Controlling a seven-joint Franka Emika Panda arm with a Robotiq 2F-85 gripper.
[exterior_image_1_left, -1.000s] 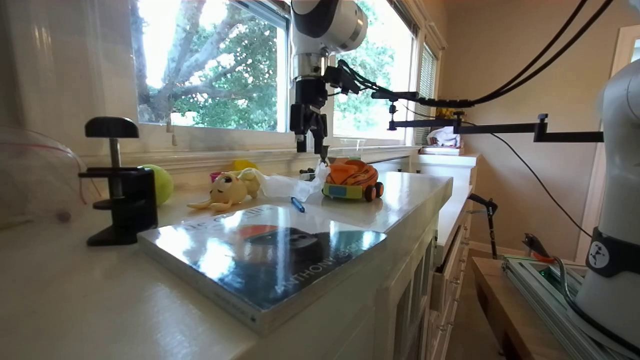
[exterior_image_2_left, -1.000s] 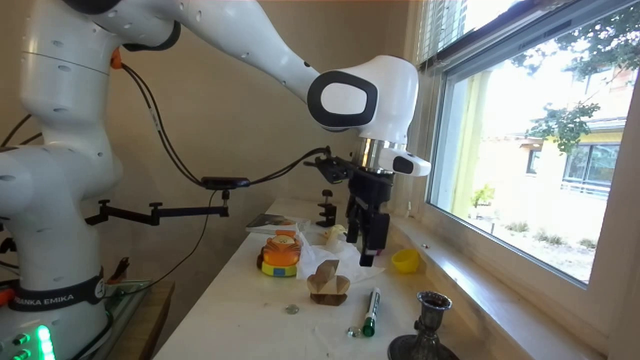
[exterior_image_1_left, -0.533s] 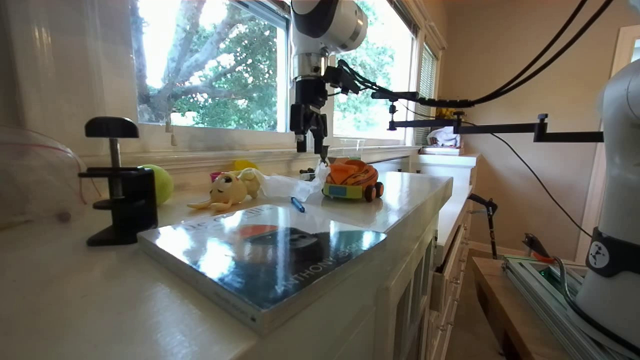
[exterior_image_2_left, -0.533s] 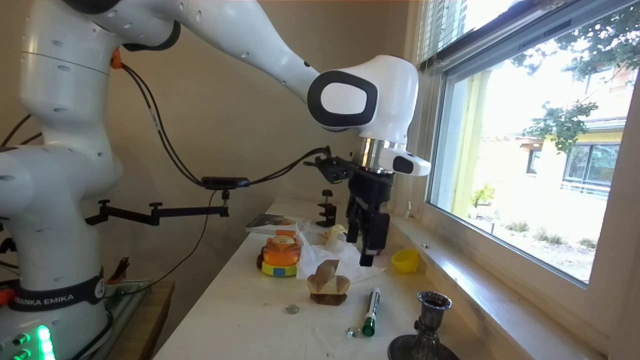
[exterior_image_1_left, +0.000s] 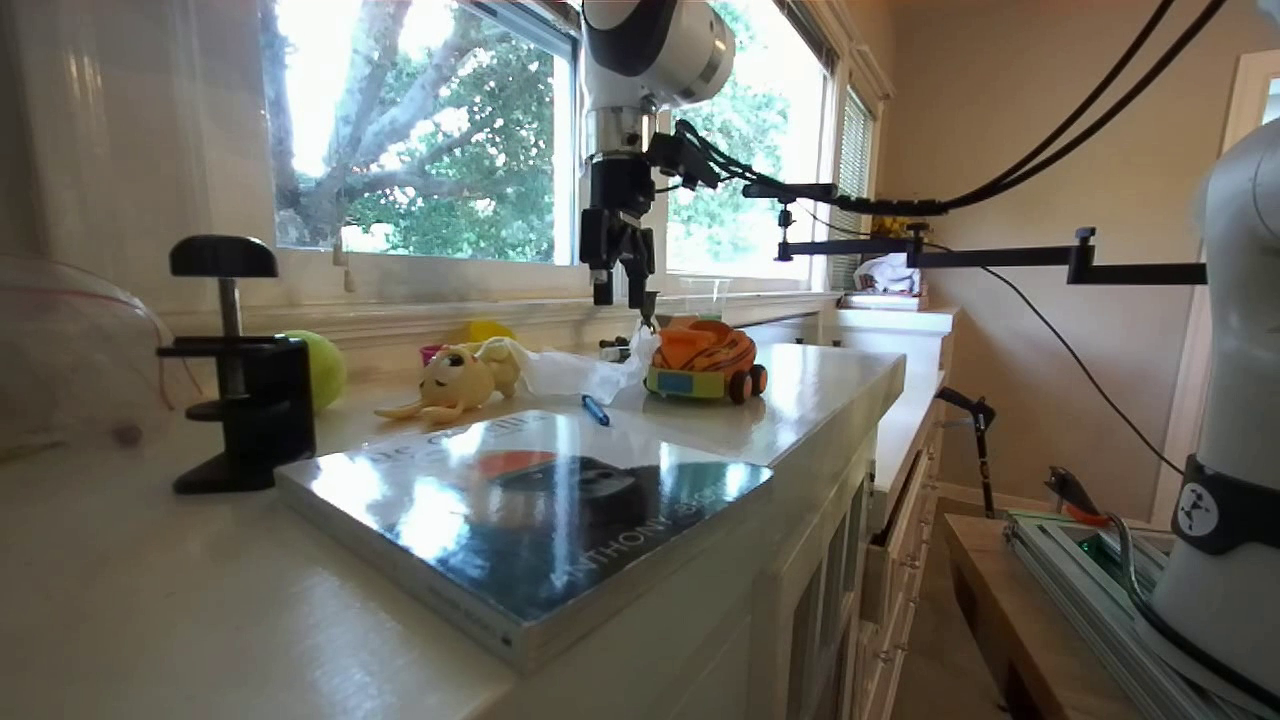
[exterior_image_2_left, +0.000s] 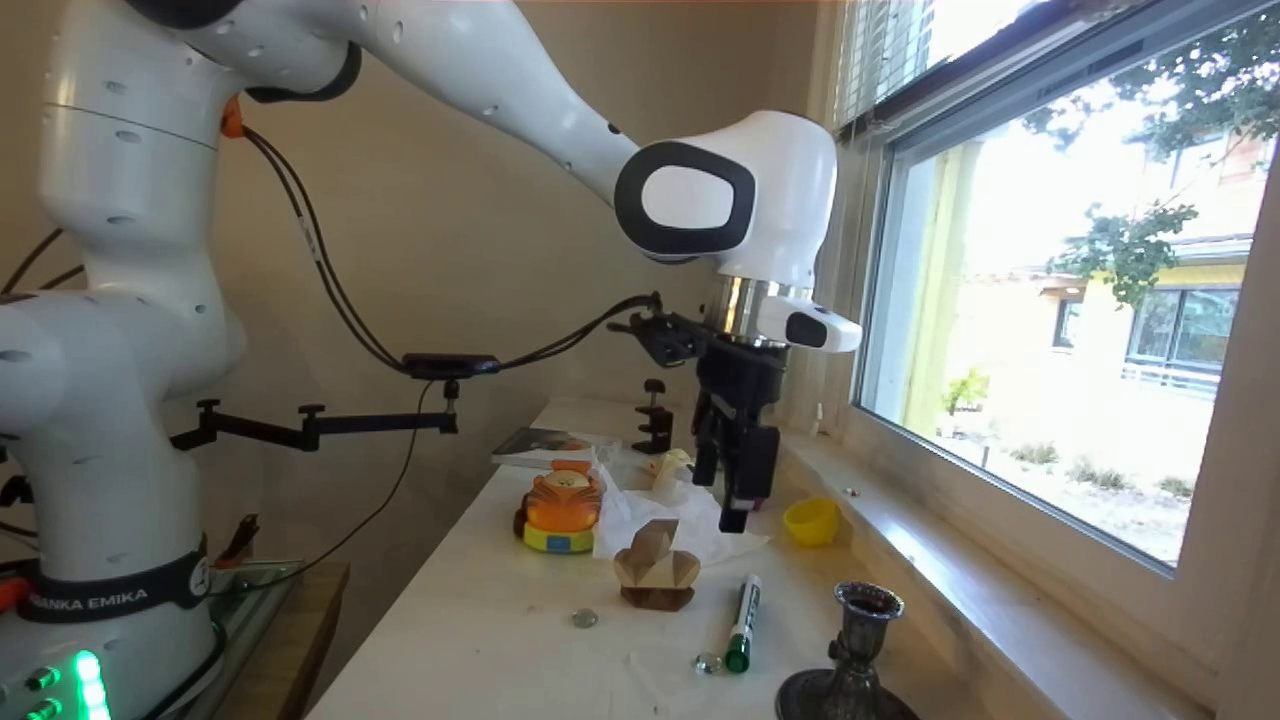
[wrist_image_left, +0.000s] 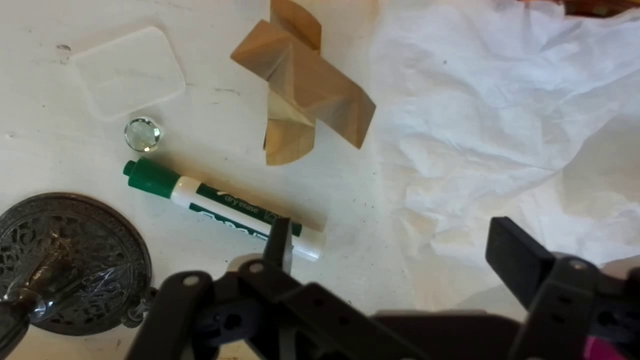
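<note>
My gripper (wrist_image_left: 395, 245) is open and empty, pointing down above the white counter. It also shows in both exterior views (exterior_image_1_left: 622, 295) (exterior_image_2_left: 722, 495). In the wrist view its left finger overlaps the white end of a green-capped dry erase marker (wrist_image_left: 225, 210). The right finger is over a crumpled white sheet (wrist_image_left: 475, 150). A brown faceted wooden piece (wrist_image_left: 310, 85) lies beyond the marker. A clear round gem (wrist_image_left: 142, 134) lies near the marker's cap, by a clear flat rectangular piece (wrist_image_left: 130, 72). A dark metal candlestick (wrist_image_left: 75, 260) stands at the left.
In an exterior view an orange toy car (exterior_image_2_left: 562, 505) and a yellow cup (exterior_image_2_left: 811, 522) flank the sheet. A book (exterior_image_1_left: 540, 510), black clamp (exterior_image_1_left: 240, 400), blue pen (exterior_image_1_left: 596, 409), plush toy (exterior_image_1_left: 465, 380) and green ball (exterior_image_1_left: 322, 370) lie along the counter. The window sill (exterior_image_2_left: 930, 560) borders it.
</note>
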